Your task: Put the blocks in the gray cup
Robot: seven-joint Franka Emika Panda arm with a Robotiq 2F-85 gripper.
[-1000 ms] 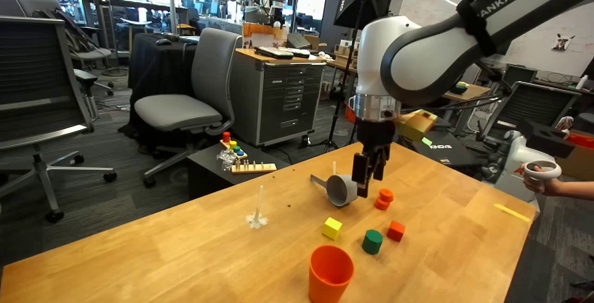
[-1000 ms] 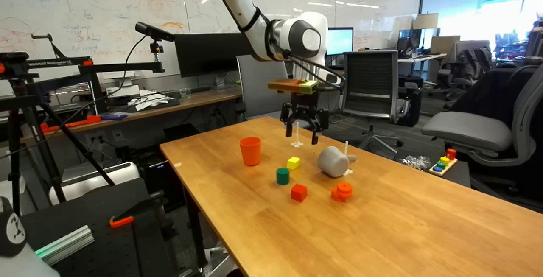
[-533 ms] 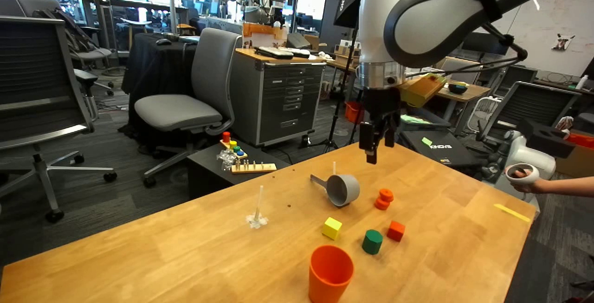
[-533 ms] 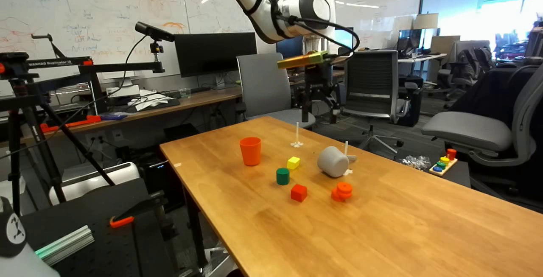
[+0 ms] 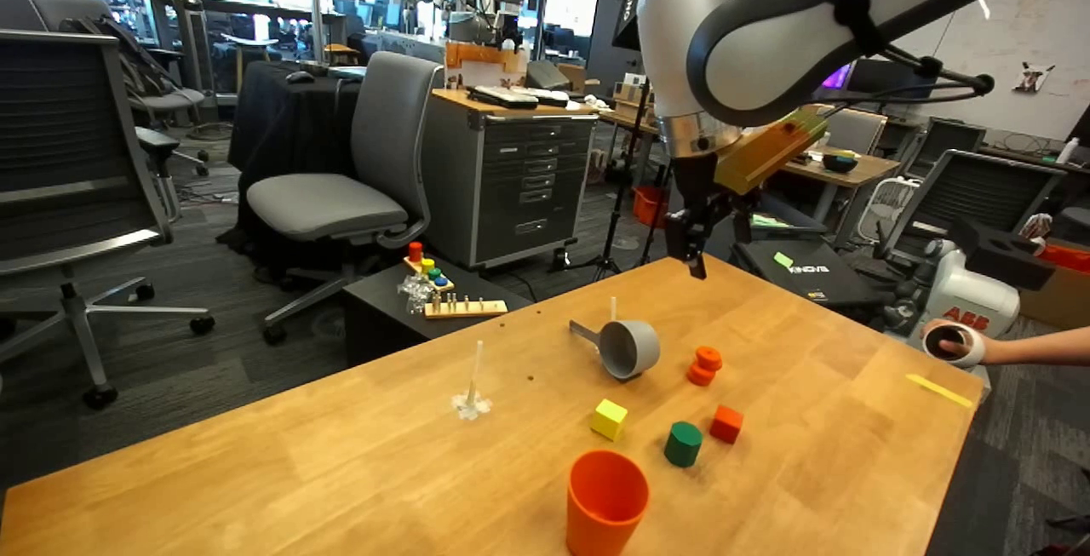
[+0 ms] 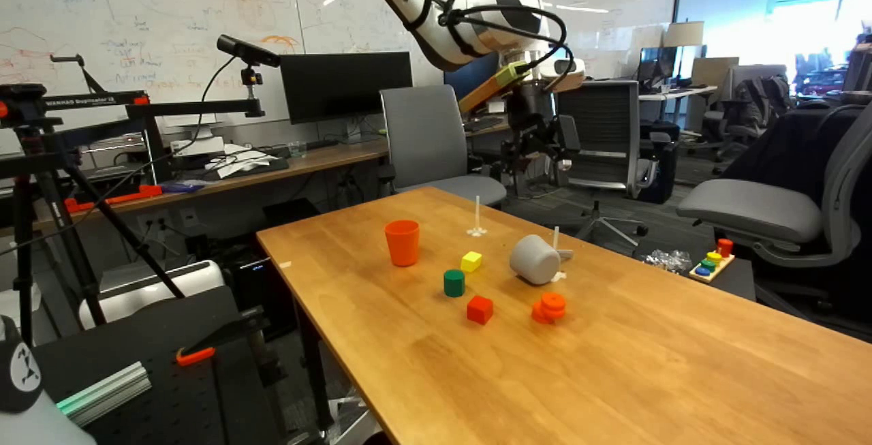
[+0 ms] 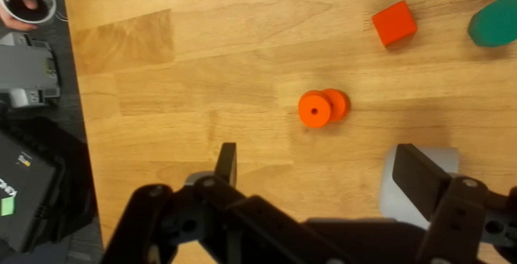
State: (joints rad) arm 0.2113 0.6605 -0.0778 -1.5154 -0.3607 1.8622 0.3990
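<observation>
The gray cup [image 5: 628, 350] is a scoop with a handle, lying on its side on the table; it shows in an exterior view [image 6: 535, 259] and partly behind a finger in the wrist view [image 7: 394, 199]. The yellow cube [image 5: 609, 420], green round block [image 5: 684, 444] and red cube [image 5: 726, 424] stand apart on the table. The red cube [image 7: 394, 23] and green block [image 7: 496, 22] show in the wrist view; the yellow cube is out of that view. My gripper [image 7: 317, 147] is open and empty, tilted and high above the table in both exterior views [image 5: 719, 248] [image 6: 541, 176].
An orange cup [image 5: 606, 505] stands upright near the blocks. An orange spool-like piece [image 5: 705, 366] sits beside the gray cup. Two thin pale posts [image 5: 475, 369] [image 6: 556, 237] stand on the table, one right by the gray cup. A person's hand holds a controller [image 5: 954, 345].
My gripper has risen from close to the gray cup, moved away from it toward the table's far edge, and tilted. It stays open. The cups and blocks have not moved.
</observation>
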